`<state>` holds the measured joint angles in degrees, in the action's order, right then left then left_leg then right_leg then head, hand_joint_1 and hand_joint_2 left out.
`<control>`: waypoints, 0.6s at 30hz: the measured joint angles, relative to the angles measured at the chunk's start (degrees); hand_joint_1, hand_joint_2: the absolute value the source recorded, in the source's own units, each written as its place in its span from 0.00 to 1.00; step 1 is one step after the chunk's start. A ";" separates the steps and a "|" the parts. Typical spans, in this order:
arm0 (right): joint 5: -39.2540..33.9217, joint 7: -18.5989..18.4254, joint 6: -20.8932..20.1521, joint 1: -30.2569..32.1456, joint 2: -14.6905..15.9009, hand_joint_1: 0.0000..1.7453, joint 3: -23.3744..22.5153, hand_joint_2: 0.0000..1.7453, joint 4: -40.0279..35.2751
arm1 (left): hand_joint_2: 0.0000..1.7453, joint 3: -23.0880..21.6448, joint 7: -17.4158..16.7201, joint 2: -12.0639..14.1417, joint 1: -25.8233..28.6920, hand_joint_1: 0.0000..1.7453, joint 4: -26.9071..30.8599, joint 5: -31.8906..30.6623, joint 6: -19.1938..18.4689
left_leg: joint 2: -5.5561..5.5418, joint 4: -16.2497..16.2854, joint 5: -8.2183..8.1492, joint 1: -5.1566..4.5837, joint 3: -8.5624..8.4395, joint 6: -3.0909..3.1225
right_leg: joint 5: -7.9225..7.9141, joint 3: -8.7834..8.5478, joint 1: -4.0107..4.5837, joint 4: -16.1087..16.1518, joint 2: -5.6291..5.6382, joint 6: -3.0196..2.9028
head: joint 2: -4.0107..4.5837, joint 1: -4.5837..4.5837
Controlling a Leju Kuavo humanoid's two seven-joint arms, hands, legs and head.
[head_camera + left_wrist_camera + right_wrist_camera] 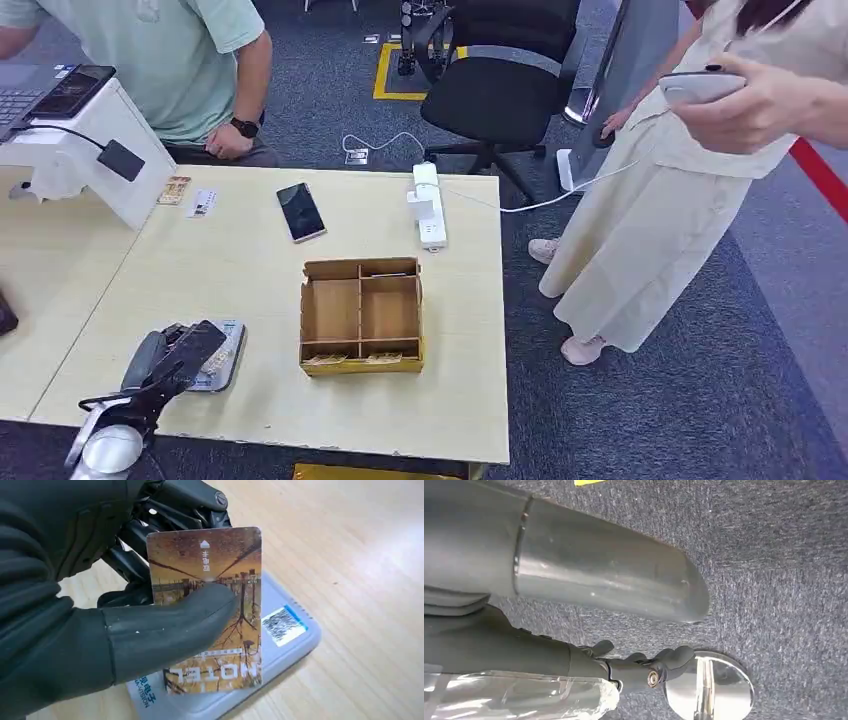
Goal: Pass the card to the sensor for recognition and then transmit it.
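My left hand [183, 355] pinches a brown hotel card [210, 610] between its thumb and dark fingers. The card is held flat just above the grey card sensor [292, 630], which lies near the table's front left edge [222, 362]. The thumb presses across the card's printed face. My right hand [549, 650] hangs over the grey carpet beside the table, fingers [659, 667] apart from the thumb and nothing in it.
A divided cardboard box [361, 313] stands mid-table with cards in its front slots. Behind it lie a phone [300, 212], two loose cards [188, 196] and a white power strip [430, 205]. One person sits at the back left; another stands right, holding a rounded white device.
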<state>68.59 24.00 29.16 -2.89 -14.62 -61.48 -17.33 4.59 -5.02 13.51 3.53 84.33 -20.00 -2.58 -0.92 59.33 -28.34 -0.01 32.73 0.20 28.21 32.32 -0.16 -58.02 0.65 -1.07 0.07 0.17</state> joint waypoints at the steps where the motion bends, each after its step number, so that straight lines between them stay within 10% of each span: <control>1: -0.29 0.00 -0.07 0.05 0.00 0.00 0.00 0.00 -0.13 | 1.00 0.15 0.74 0.07 0.37 1.00 0.96 0.55 0.48 | 0.01 0.00 0.00 0.01 0.01 0.00 | 0.00 0.01 0.00 0.00 0.01 0.00 | 0.00 0.00; 18: 1.50 -0.55 -1.22 0.32 -0.35 0.00 0.44 0.00 -2.25 | 1.00 0.65 7.52 -1.33 -10.86 1.00 7.73 -8.31 18.95 | -0.01 0.03 0.01 0.00 0.04 0.00 | -0.01 0.06 0.00 0.00 -0.01 0.00 | 0.00 0.00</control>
<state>70.10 23.45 27.93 -2.56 -14.97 -61.05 -19.58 5.24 2.49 12.17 -7.33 92.06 -28.31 16.37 -0.93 59.36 -28.33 -0.01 32.77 0.19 28.19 32.37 -0.16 -58.02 0.64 -1.07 0.07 0.17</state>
